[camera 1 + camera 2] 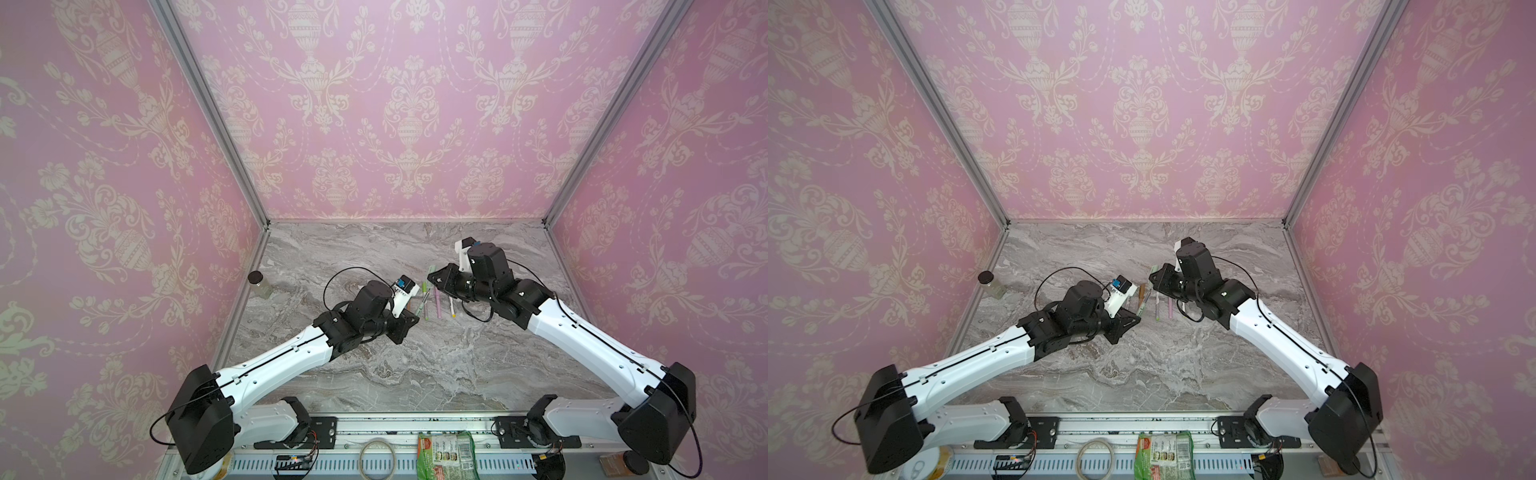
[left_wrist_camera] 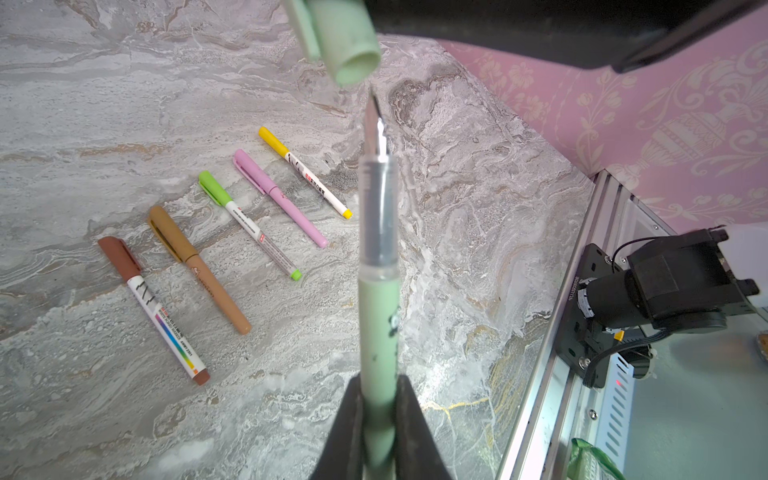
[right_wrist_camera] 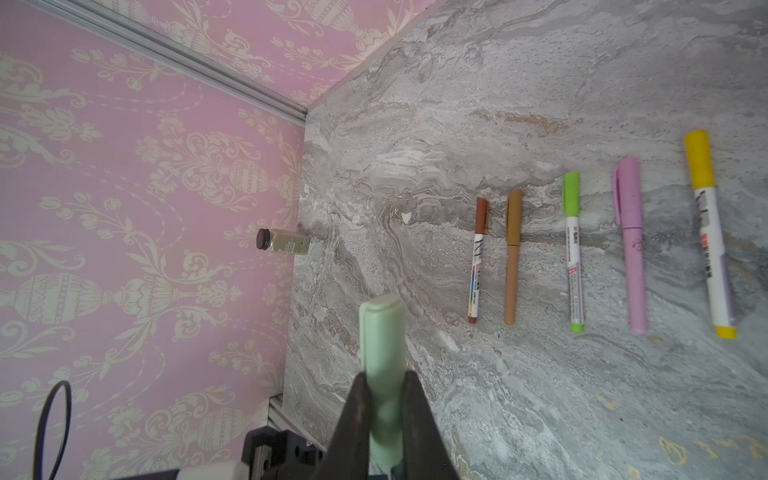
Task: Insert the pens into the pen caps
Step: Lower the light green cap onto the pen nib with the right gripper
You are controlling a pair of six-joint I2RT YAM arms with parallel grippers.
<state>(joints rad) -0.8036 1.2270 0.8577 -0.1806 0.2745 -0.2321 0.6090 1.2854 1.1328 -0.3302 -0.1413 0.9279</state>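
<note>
My left gripper (image 2: pixel 378 415) is shut on the barrel of a sage green pen (image 2: pixel 378 324). Its bare silver nib points at the open mouth of a pale green pen cap (image 2: pixel 345 37), just short of it and not inside. That cap (image 3: pixel 382 345) is clamped in my right gripper (image 3: pixel 384 399). In both top views the two grippers (image 1: pixel 417 320) (image 1: pixel 432 276) meet mid-table above a row of pens. Five capped pens lie side by side: brown-capped (image 2: pixel 153 309), tan (image 2: pixel 199 270), bright green-capped (image 2: pixel 249 226), pink (image 2: pixel 280 197) and yellow-capped (image 2: pixel 305 172).
A small jar with a black lid (image 1: pixel 259 284) stands by the left wall on the marble table (image 1: pixel 415 374). On the front rail lie a green packet (image 1: pixel 444 455) and a tape ring (image 1: pixel 376 457). Pink patterned walls close three sides.
</note>
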